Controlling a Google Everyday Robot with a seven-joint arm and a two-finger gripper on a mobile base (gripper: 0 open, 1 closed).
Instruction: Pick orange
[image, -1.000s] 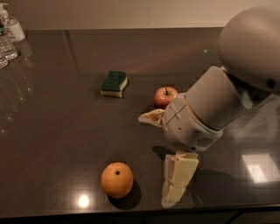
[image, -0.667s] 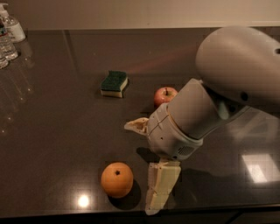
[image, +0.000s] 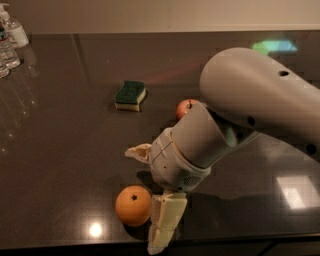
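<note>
The orange (image: 132, 205) is round and matte with a small dark star mark, and sits on the dark table (image: 60, 150) near the front edge. My gripper (image: 140, 199) is open and low over the table, just right of the orange. One pale finger (image: 165, 220) lies close beside the orange's right side. The other finger (image: 138, 151) points left behind the orange. The orange sits at the mouth of the spread fingers, and I cannot tell whether they touch it. My grey arm fills the right side of the view.
A red apple (image: 185, 107) stands behind my wrist, partly hidden by it. A green and yellow sponge (image: 130, 95) lies further back left. Water bottles (image: 11, 37) stand at the far left corner. The table's front edge is just below the orange.
My arm and gripper have moved left towards the orange, and the near finger now sits right beside it. The orange, apple and sponge have not moved.
</note>
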